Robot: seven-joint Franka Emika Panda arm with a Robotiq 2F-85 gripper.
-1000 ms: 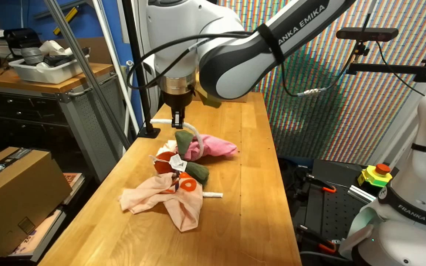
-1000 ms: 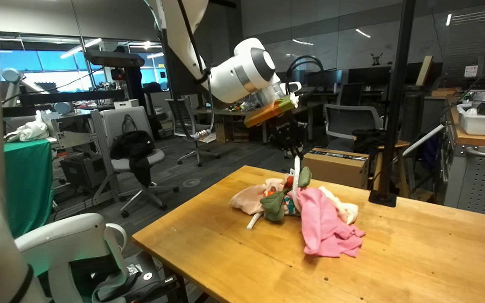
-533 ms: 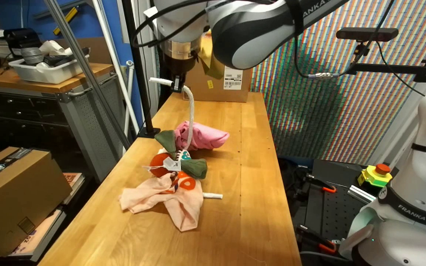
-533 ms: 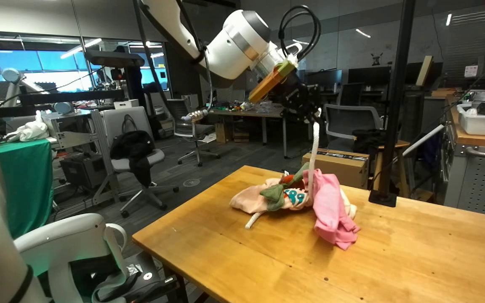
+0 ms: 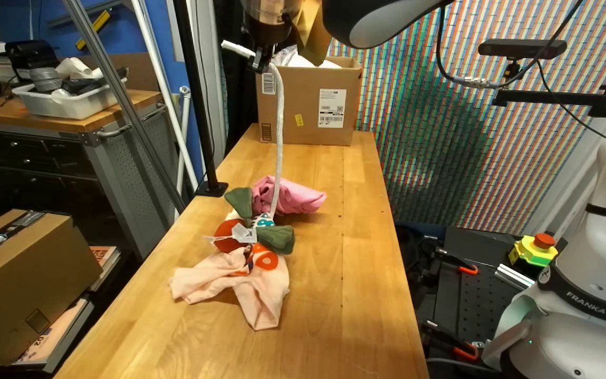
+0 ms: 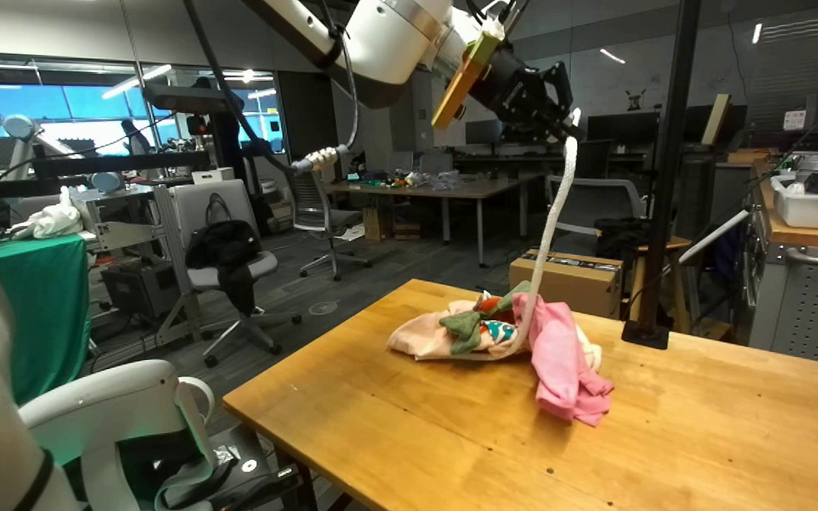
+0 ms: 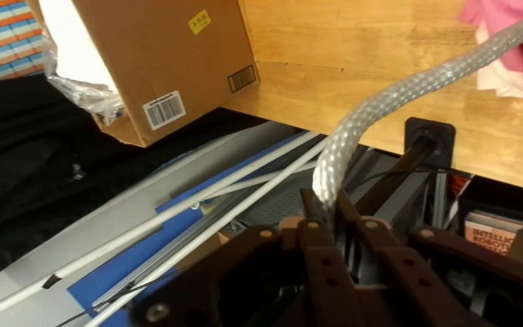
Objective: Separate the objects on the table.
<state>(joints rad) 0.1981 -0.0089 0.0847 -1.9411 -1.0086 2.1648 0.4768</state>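
My gripper (image 5: 259,62) is shut on a white braided rope (image 5: 280,126), high above the table. The rope also shows in the other views (image 6: 551,223) (image 7: 393,97). A short end sticks out past the fingertips (image 7: 329,204); the rope hangs down into a pile of cloths. The pile has a pink cloth (image 5: 298,197) (image 6: 558,362), a peach cloth (image 5: 261,297) (image 6: 420,337) with an orange print, and a red-orange item (image 5: 226,236) with green leaf-like parts (image 5: 278,239) (image 6: 462,330) and a white tag. A cream cloth (image 6: 589,351) lies beside the pink one. The rope's lower end is hidden.
A cardboard box (image 5: 303,105) (image 7: 175,54) stands at an end of the wooden table (image 5: 345,326). A black post (image 5: 212,188) (image 6: 647,333) rises at the table edge near the pile. Another robot arm (image 5: 582,316) is beside the table.
My gripper has risen with the rope, and more rope hangs free. The rope end beside the peach cloth has been drawn from sight. The pink cloth and leaf parts shifted slightly.
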